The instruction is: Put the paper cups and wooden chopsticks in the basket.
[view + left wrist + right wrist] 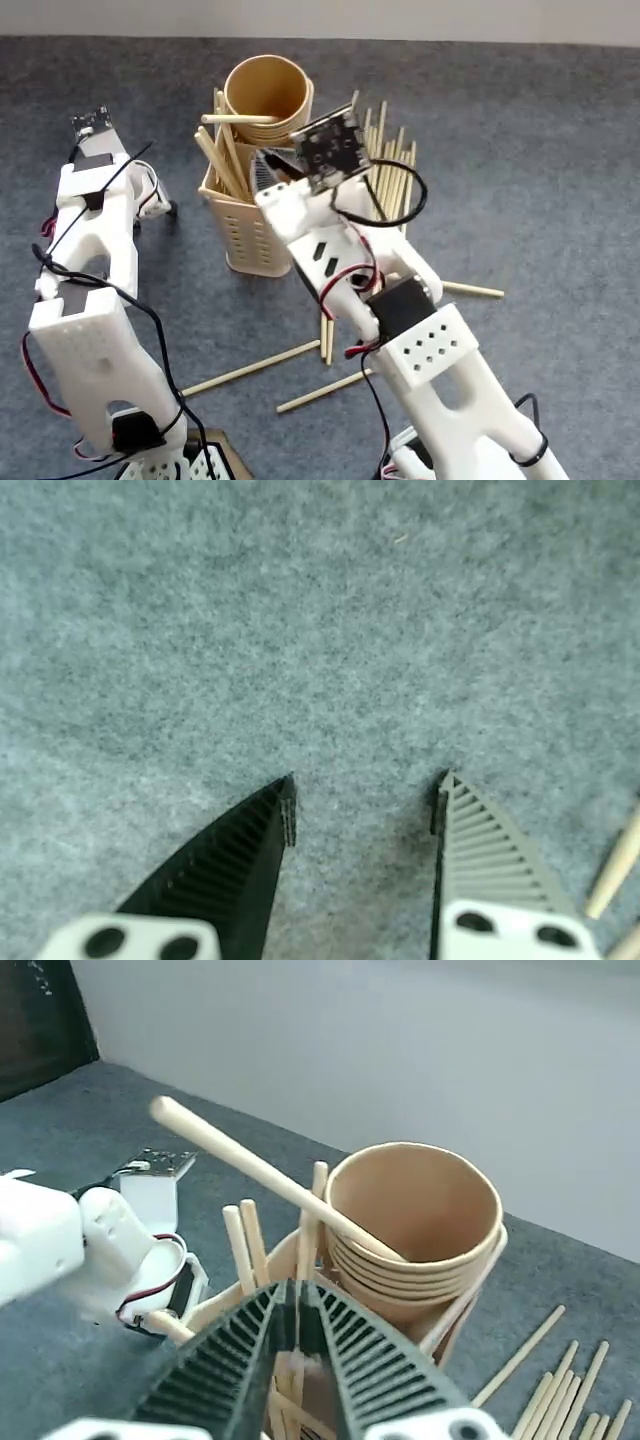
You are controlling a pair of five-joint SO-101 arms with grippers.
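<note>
Left wrist view: the left gripper (365,790) is seen over bare grey carpet (300,610), its jaws spread wide with nothing between them. Two chopstick ends (615,865) are seen just beside the pale jaw.
Right wrist view: the right gripper (298,1295) is seen above the basket (245,240), its jaws drawn to a narrow slit. Whether a stick is pinched between them cannot be told.
Basket: it stands upright toward the far middle of the carpet. A stack of paper cups (415,1210) is held in it, mouths upward, with several leaning chopsticks (225,160) propped beside the stack.
Crossing chopstick (260,1175): it is laid across the top cup's rim, its free end pointing toward the carpet's left edge.
Loose chopsticks (250,368): these are shown by the high view, flat on the carpet toward the near edge, lying on a slant.
Row of chopsticks (392,150): these are laid side by side to the right of the basket, with their long axes toward the far edge.
</note>
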